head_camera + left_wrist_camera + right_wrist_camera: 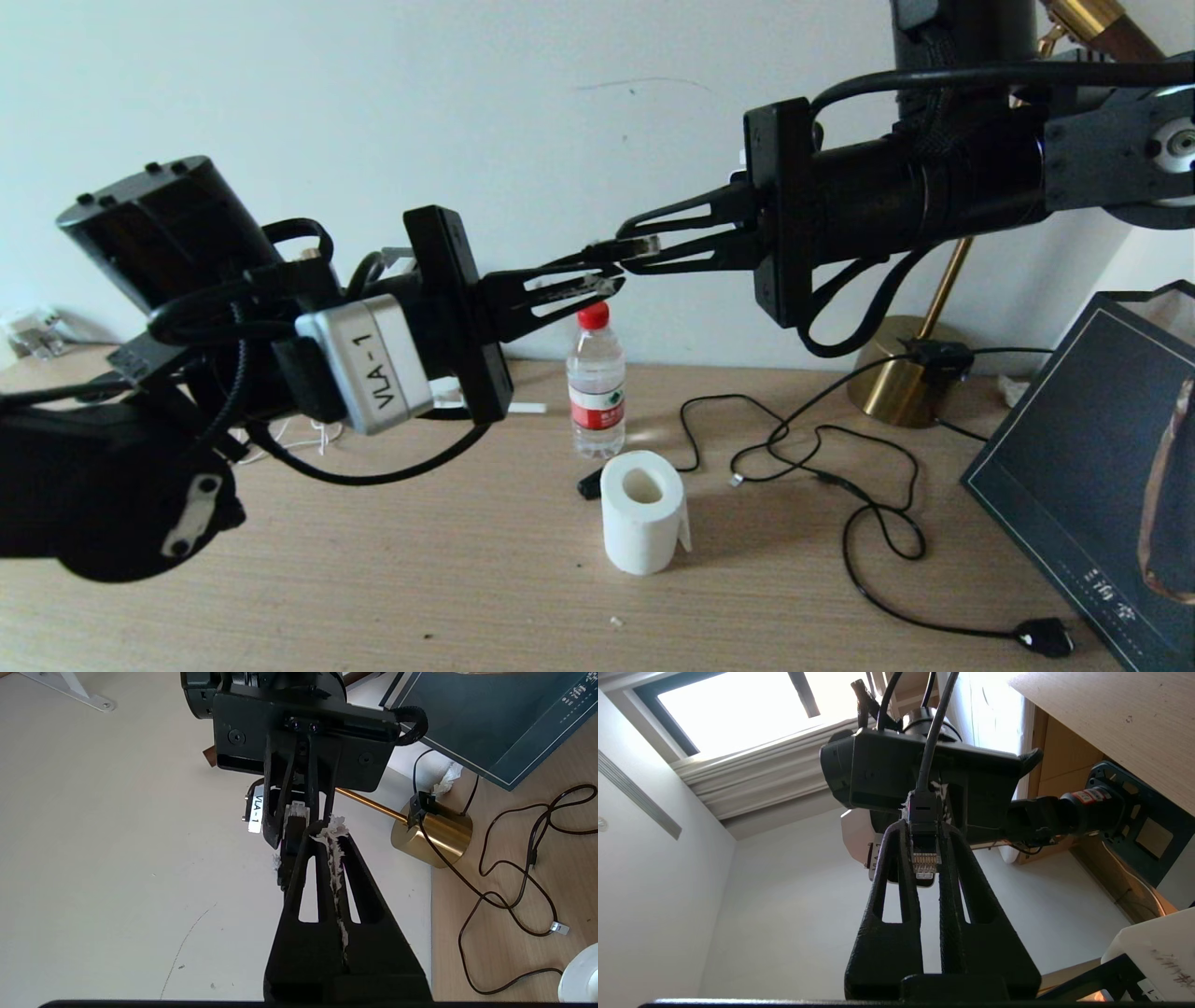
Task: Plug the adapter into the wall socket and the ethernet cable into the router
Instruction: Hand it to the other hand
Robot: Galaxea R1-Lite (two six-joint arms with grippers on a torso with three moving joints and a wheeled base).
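pale wall behind a light wooden desk (420, 579), whose bare middle and near stretch leave room beneath both raised arms. along the desk stand a water bottle (596, 387), a paper roll (642, 511), a brass lamp base (901, 373) with loose black cord (840, 467), and a dark box (1083, 467) at the right edge. right gripper (639, 252) (reaching in from the right, above the bottle) is clenched on the ethernet cable (923, 840), its clear-tipped plug lying between the fingers and pointing back toward that wrist. left gripper (597, 277) meets it tip to tip, fingers drawn together on nothing but white scraps, the same cable passing beside them. router, adapter and wall socket are not identifiable in these views.
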